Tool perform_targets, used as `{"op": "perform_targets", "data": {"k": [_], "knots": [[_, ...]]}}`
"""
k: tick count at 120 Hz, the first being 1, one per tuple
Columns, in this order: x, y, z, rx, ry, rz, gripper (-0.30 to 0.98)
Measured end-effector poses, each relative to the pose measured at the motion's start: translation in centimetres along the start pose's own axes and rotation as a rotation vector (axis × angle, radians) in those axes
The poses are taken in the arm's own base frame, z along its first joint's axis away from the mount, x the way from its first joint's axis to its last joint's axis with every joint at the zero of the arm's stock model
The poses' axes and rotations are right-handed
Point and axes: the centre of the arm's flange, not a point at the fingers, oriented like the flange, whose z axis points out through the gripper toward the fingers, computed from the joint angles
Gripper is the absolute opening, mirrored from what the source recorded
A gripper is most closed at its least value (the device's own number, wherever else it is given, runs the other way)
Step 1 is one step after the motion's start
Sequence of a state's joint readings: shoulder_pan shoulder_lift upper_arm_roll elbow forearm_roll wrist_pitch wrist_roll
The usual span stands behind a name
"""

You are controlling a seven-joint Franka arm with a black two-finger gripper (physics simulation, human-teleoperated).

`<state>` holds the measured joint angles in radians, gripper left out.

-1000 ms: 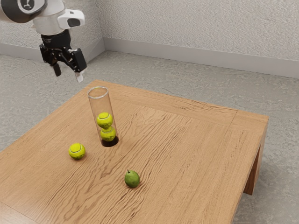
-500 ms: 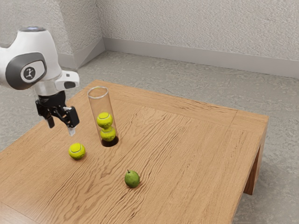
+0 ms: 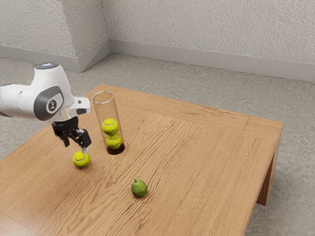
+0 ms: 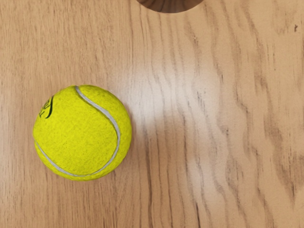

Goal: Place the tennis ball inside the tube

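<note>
Pre-grasp step, by the look of it: black two-finger tool point(image 3: 75, 146) is hovering just above the loose yellow-green felt tennis ball point(image 3: 81, 160), fingers standing well apart, holding nothing. Ball is resting on the brown wooden table point(image 3: 197, 172), beside the clear upright cylindrical tube point(image 3: 106, 111). Next move is calling for centring over the ball, lowering, then closing. Near fingertip is overlapping the ball's top; can't tell if it's touching. Wrist view is cutting off a dark rounded shape point(image 4: 169, 4), probably the tube's base.
</note>
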<state>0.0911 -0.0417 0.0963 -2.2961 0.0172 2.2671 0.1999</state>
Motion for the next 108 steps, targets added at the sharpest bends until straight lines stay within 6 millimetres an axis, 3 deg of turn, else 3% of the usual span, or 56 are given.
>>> {"op": "perform_targets", "data": {"k": [23,43,108], "knots": [[1.4,-1.7,3.8,-0.014,-0.034,0.025,0.69],[3.4,-3.1,5.3,-0.010,-0.035,0.047,0.69],[5.9,-5.7,10.5,-0.021,-0.085,0.108,0.69]]}}
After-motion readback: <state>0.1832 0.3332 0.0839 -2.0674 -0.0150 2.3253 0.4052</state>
